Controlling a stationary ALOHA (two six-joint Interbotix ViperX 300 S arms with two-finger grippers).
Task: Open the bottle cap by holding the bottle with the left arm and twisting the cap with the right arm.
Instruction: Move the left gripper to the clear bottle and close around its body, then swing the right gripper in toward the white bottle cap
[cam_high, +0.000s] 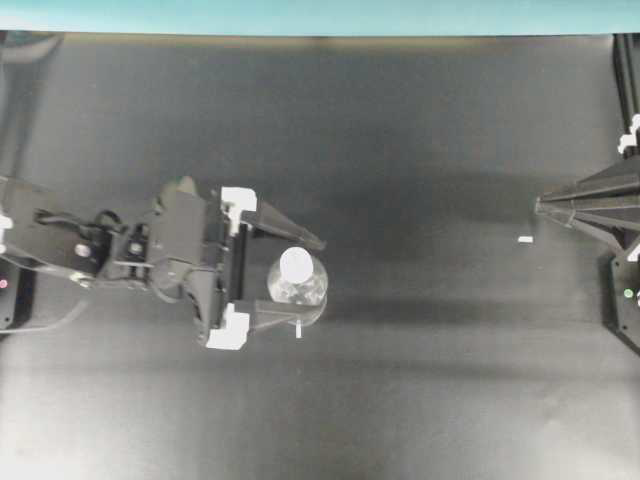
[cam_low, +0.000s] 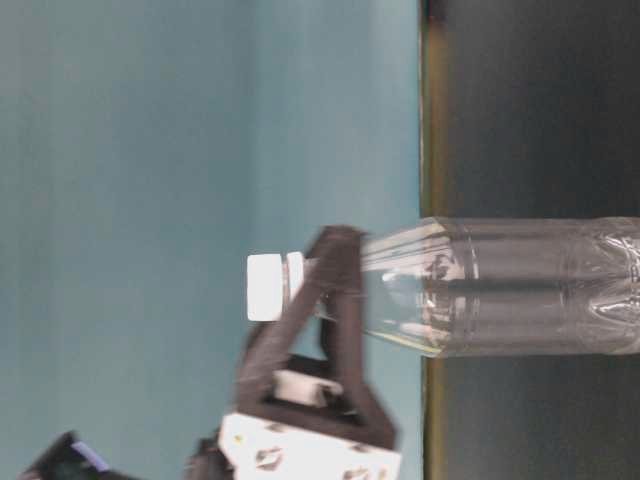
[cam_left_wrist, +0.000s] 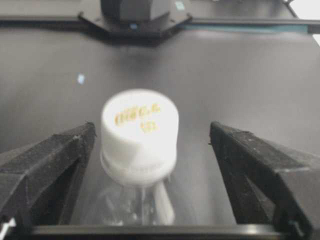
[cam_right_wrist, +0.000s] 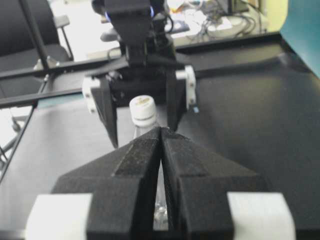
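While the bottle (cam_high: 300, 283) stands upright on the dark table (cam_high: 420, 150), the left gripper (cam_high: 305, 285) has its two fingers spread wide, one on each side of it. In the left wrist view there is a clear gap between each finger (cam_left_wrist: 47, 165) and the bottle cap (cam_left_wrist: 140, 132), so this claw is not holding anything. The clear body of the bottle is hard to see from above; only the white cap (cam_high: 296, 264) stands out. The gold writing on top of the cap is too blurry to read.

The right gripper (cam_high: 540, 205) sits far off at the right edge of the table, well apart from the bottle, and most of the right arm is cut off there. Its two fingers (cam_right_wrist: 137, 165) are pressed together with nothing between them. A tiny white fleck (cam_high: 524, 240) lies on the table just beside that claw. In the table-level view, only one finger of the left claw (cam_low: 320, 330) shows, crossing in front of the bottle's neck.
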